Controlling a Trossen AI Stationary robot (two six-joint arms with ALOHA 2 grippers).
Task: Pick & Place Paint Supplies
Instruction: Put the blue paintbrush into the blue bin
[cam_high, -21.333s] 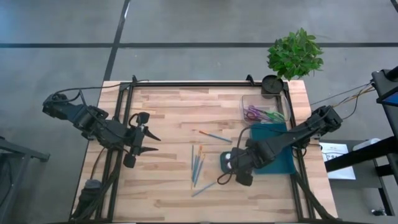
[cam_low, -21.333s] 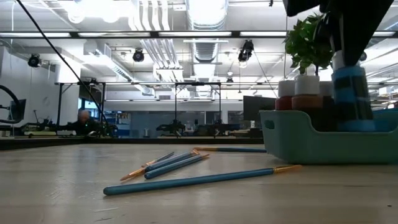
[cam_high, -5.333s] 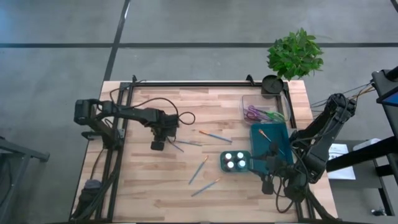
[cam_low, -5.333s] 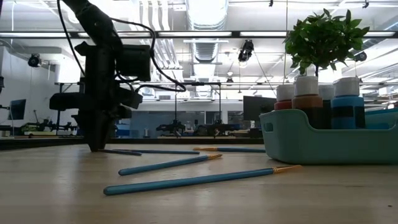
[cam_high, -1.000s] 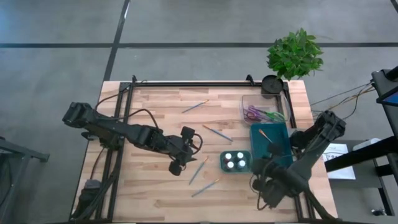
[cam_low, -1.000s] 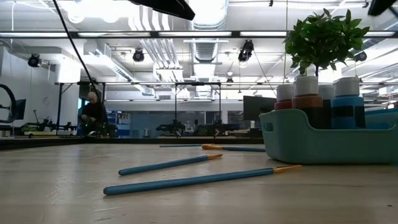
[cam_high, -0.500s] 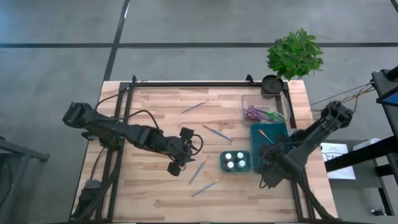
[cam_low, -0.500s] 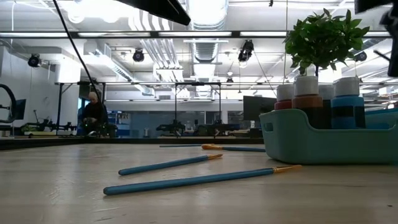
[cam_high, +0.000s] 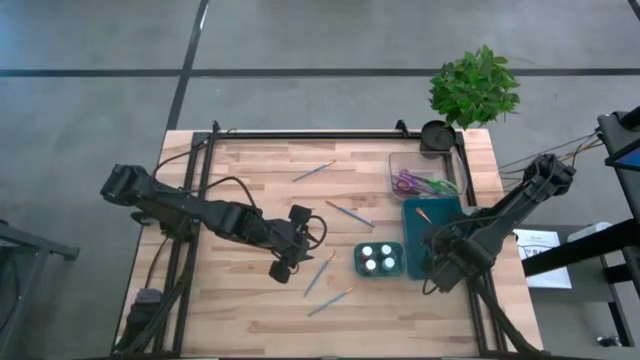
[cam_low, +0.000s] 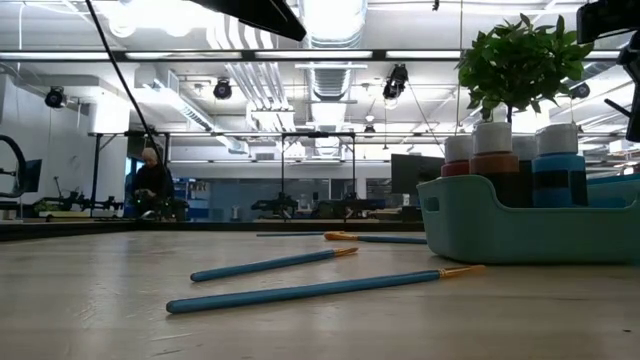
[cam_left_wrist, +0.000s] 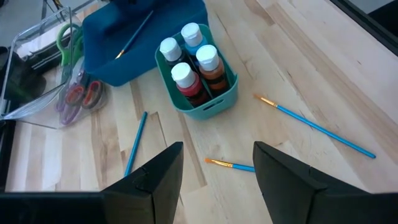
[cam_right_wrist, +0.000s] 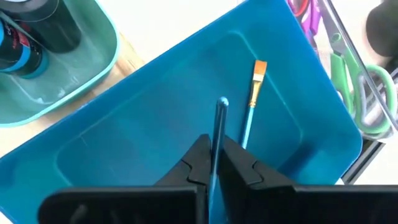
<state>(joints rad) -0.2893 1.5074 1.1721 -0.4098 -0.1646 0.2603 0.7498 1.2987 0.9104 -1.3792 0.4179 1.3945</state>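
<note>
Right end effector (cam_high: 432, 285) above blue tray (cam_high: 440, 232); brushes (cam_high: 320, 272) on table (cam_high: 250, 320).

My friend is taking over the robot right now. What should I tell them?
Right gripper: shut on a blue paintbrush, above the blue tray.
Left gripper: open, empty, over the loose brushes at mid-table.
Done: one brush with an orange tip lies in the blue tray.
Left: four brushes on the wood, for example.
The teal caddy holds the paint bottles.
</note>
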